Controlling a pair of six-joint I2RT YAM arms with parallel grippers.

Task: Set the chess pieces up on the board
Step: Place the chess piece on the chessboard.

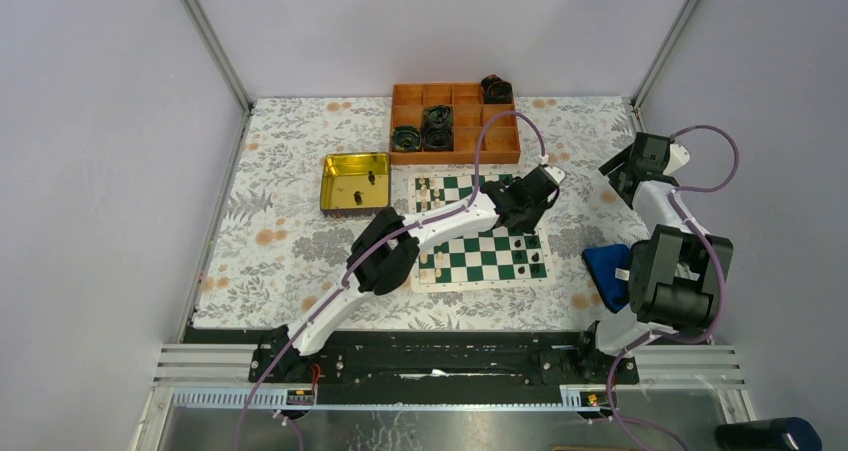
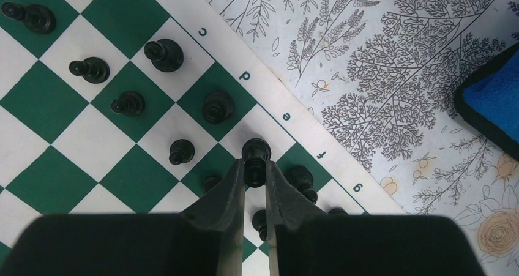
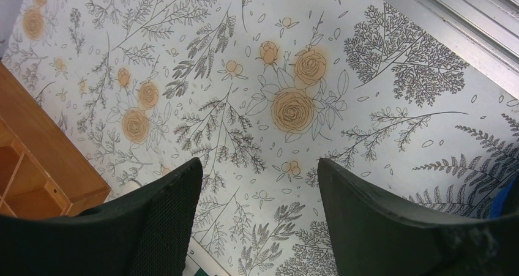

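The board (image 1: 480,283) of green and white squares lies mid-table under my left arm. My left gripper (image 2: 255,169) is shut on a black chess piece (image 2: 255,150), held at the board's right edge over the white square beside the letter e. Whether its base touches the square I cannot tell. Several other black pieces (image 2: 163,54) stand on nearby squares, some half hidden under my fingers (image 2: 229,190). Cream-white pieces (image 1: 430,193) stand along the board's left side. Off to the right of the board, my right gripper (image 1: 622,174) hangs open over the flowered cloth, with nothing between its fingers (image 3: 177,196).
A yellow tin (image 1: 330,186) left of the board holds two black pieces. An orange compartment tray (image 1: 455,156) with dark cable rolls stands behind the board; its corner (image 3: 37,160) shows in the right wrist view. A blue pad (image 1: 603,269) lies right of the board.
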